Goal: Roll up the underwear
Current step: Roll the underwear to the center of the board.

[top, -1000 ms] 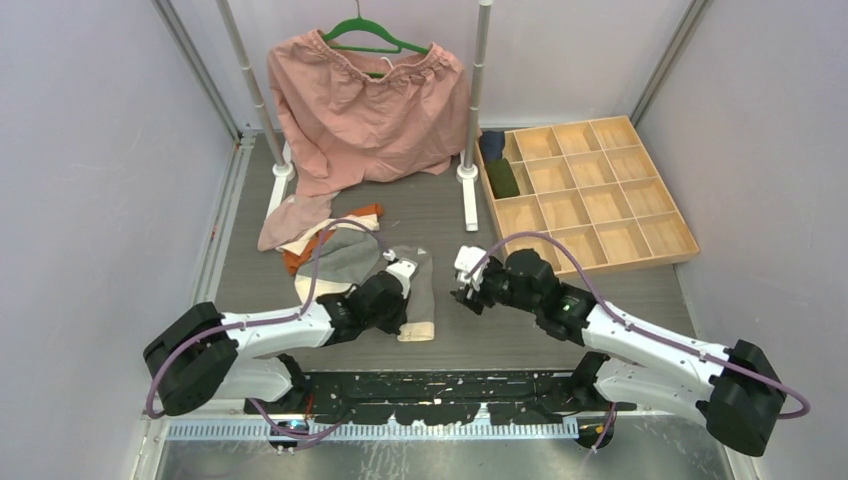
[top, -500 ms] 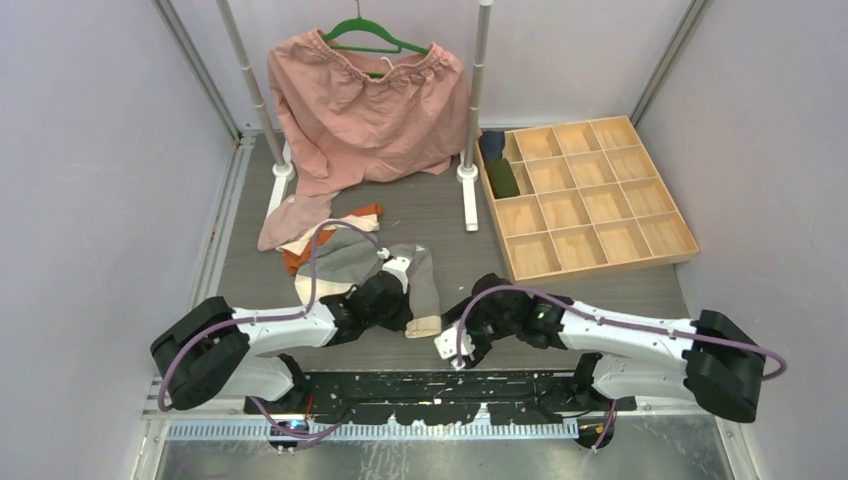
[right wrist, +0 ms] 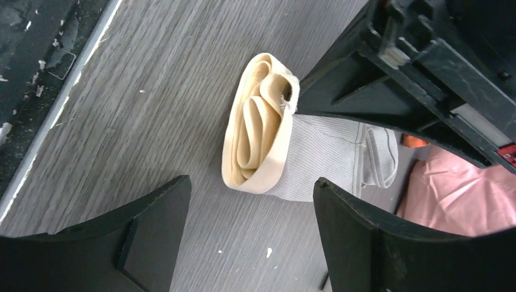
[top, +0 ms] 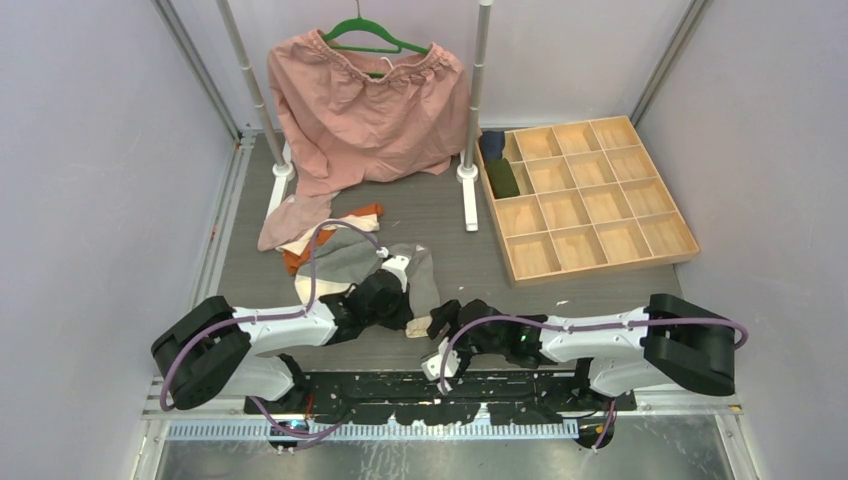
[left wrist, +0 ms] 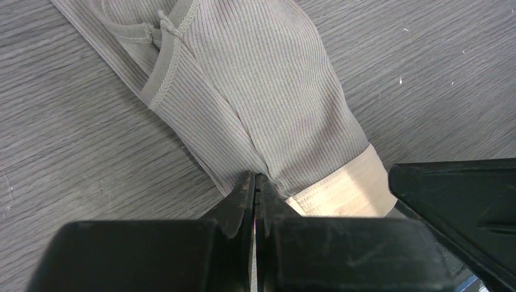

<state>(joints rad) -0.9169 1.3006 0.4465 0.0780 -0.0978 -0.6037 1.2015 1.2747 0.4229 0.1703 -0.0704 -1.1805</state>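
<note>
Seen from above, a grey wood-grain desk (top: 430, 215) has a loose pile of underwear (top: 330, 250) at its left, in grey, dusty pink, cream and orange. Behind the pile, a large salmon-pink garment (top: 365, 110) hangs from a green hanger (top: 365, 35). Just right of the pile, the left pincer (left wrist: 255, 185) is clenched on the edge of a grey ribbed underwear (left wrist: 261, 91), which lies flat on the desk near the front edge. Its cream waistband (right wrist: 255, 134) is folded at the near end. The right pincer (right wrist: 246, 194) is released, its jaws spread wide on either side of that waistband end, not touching it. At the far right stands a wooden tray (top: 600, 268) of compartments, with a dark green roll (top: 503, 178) and a navy roll (top: 491, 143) in its left column.
</note>
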